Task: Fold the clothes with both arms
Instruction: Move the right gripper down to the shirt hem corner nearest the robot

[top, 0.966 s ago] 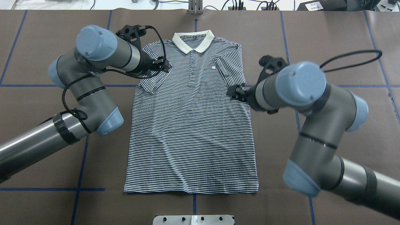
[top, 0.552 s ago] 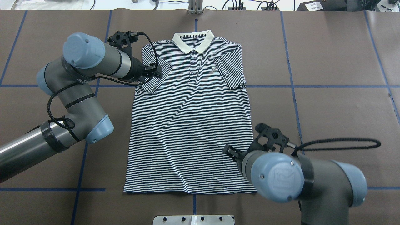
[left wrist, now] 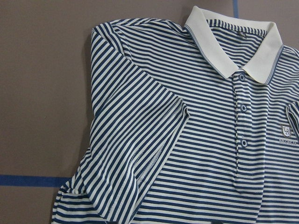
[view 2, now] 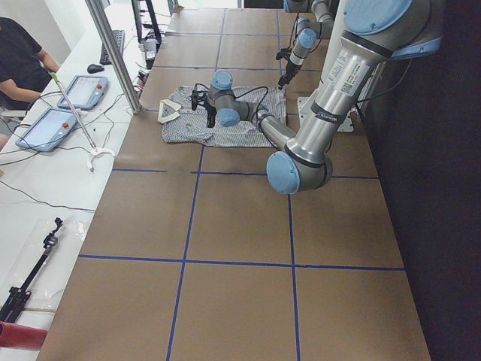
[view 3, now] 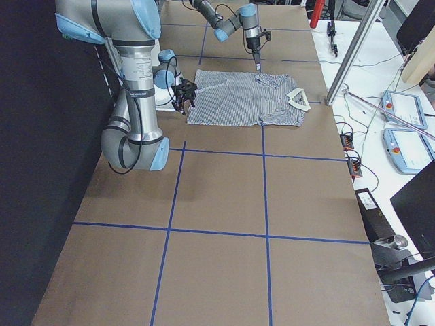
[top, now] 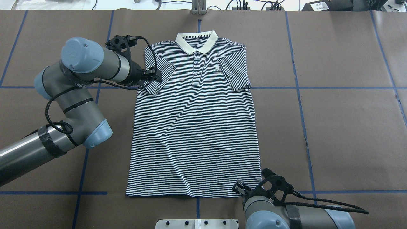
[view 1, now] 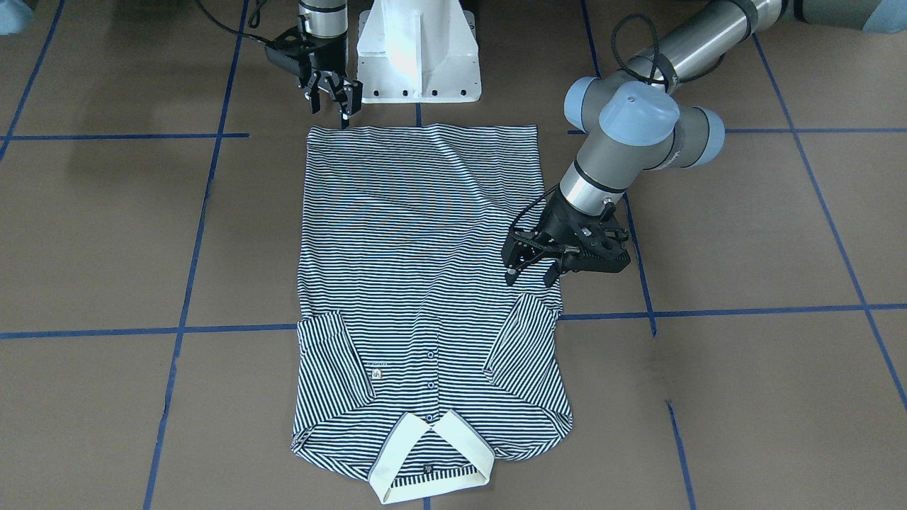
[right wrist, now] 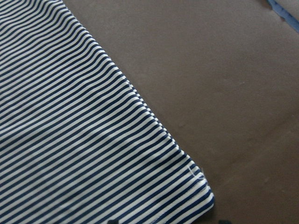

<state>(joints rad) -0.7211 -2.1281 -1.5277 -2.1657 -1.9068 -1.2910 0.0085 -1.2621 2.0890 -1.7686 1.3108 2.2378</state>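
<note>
Navy-and-white polo shirt (top: pixel 194 127): laid flat, face up, mid-table (top: pixel 334 127); collar (top: pixel 196 41) at the far edge from the robot, hem nearest its base.
Sleeves: both turned in over the chest, giving the body straight side edges, presumably in readiness for lengthwise or crosswise folds.
Left gripper (view 1: pixel 529 275): fingers spread, nothing between them; poised over the shirt's side edge, just hem-side of the folded left sleeve (top: pixel 155 74).
Left arm pose: elbow bent outward, forearm coming in low from the table's side, wrist angled down and inward toward the shoulder area; its camera looks down on sleeve, placket and collar from above, so it appears clear of the cloth.
Right gripper (view 1: pixel 329 110): fingers parted, empty; pointing down just beside the hem corner (right wrist: pixel 198 184) on its own side.
Right arm pose: drawn in close to the base, wrist near vertical, tool low over the corner.
Reason for placement (judged): one tool near the shoulder, the other at a hem corner, suggesting grasps are being lined up; no cloth is taken yet.
</note>
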